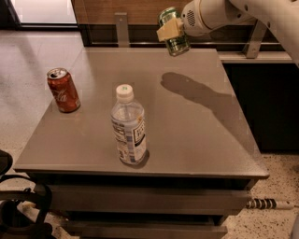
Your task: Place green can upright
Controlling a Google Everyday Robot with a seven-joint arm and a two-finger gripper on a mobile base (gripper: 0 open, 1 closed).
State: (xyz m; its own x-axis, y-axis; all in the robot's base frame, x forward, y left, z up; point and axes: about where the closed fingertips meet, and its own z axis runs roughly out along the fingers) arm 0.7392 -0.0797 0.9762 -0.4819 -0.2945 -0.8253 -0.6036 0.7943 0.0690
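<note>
The claw [173, 31] is hanging in the air over the far edge of the worktop [201, 140], near the top of the view and a little right of centre. It is pinching the green can [178, 45] around its middle. A tan finger pad [167, 31] is lying across the near side of the can. The opposite finger is probably behind the can, though it is hidden from this angle. The white arm [212, 14] is reaching in from the upper right corner.

The green can is sitting clear of the worktop, touching nothing but the claw. It is leaning slightly, with its top end tipping toward the left and its silver bottom rim pointing down toward the surface. Below and just to the right of it, the arm and can are casting a dark shadow [196, 91] across the grey surface.

Two other things are standing on the worktop. A red can [63, 90] is standing upright near the left edge, with its opened silver top showing. A clear water bottle [129, 126] with a white cap is standing upright closer to the front edge, roughly in the middle. Both are well apart from the green can and from each other. A speckled pale floor [28, 56] is showing to the left of the worktop.
</note>
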